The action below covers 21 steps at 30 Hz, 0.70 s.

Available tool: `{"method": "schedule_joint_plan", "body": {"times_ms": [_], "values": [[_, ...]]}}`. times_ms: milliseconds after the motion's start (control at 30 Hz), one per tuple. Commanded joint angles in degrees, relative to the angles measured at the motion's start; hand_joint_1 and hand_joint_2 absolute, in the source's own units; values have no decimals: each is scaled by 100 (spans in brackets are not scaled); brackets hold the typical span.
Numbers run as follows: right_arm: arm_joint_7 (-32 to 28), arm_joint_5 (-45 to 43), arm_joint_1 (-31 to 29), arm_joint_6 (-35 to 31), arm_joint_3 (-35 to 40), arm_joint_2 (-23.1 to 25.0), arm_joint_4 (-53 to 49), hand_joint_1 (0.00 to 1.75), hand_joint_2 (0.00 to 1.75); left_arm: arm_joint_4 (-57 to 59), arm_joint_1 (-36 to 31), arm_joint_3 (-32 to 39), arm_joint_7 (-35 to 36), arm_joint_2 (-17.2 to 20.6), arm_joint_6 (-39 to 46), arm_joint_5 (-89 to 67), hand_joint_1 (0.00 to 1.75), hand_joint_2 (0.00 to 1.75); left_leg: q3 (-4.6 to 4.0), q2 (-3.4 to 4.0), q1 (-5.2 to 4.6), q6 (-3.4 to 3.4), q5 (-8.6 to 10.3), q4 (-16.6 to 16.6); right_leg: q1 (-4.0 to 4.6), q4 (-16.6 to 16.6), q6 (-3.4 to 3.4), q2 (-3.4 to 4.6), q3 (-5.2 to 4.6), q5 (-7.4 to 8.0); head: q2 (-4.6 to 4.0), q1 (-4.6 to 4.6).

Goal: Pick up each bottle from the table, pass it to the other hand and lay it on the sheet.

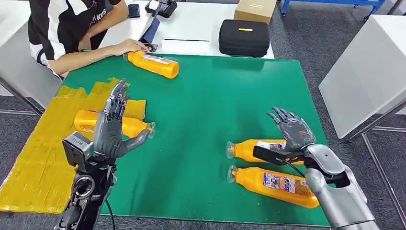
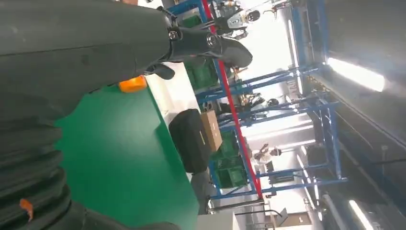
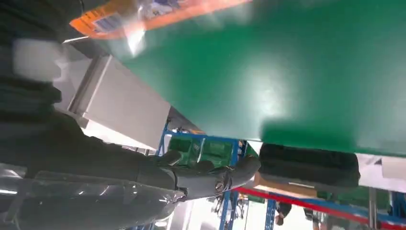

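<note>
- Green matting (image 1: pixel 215 110) covers the table I'm working over, with a yellow sheet (image 1: pixel 43 143) spread across the end beside my left hand.
- Two orange bottles lie side by side just under and in front of my right hand (image 1: pixel 293 132): the farther bottle (image 1: pixel 249 149) sits directly below the palm, the nearer bottle (image 1: pixel 275 184) just behind it, toward my body.
- That right hand hangs above them with fingers spread wide and nothing in it.
- My left hand (image 1: pixel 111 125) is raised, palm upright, fingers fanned apart, also holding nothing.
- Right behind the left hand a bottle on the sheet (image 1: pixel 128 125) lies flat, its capped end poking onto the green, so I judge that one delivered.
- Far beyond the left hand, at the mat's back edge, a fourth bottle (image 1: pixel 153 63) lies with a person's hand (image 1: pixel 128 46) resting at its end.
- I judge the step in hand is starting the next pickup with the right hand.
- Next I'd need to lower it onto the farther bottle, wrap the fingers round its body, lift, and carry it across to the waiting left hand.
</note>
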Motion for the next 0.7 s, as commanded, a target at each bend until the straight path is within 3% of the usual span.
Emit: {"method": "schedule_joint_plan", "body": {"times_ms": [33, 367, 567, 700], "values": [[48, -121, -450, 3, 297, 197, 986, 0, 175, 326, -248, -162, 86, 223, 66, 85, 0, 175, 36, 4, 5, 1, -12, -3, 7, -5, -29, 10, 32, -7, 0, 0], [21, -478, -281, 229, 345, 62, 930, 0, 175, 272, -217, -162, 122, 236, 81, 157, 0, 175, 32, 0, 5, 1, -11, -3, 7, -5, -27, 5, 29, -8, 0, 0], [15, -778, -328, 761, 472, -115, 1160, 0, 175, 393, -272, -197, 167, 298, 127, 201, 0, 175, 51, -4, 3, 3, -20, 1, 7, -1, -39, 4, 48, -18, 0, 0], [170, -718, -394, 683, 499, -141, 1350, 0, 175, 465, -312, -205, 176, 285, 156, 216, 0, 175, 45, -1, 3, 2, -17, -2, 6, -3, -34, 7, 42, -14, 0, 0]]}}
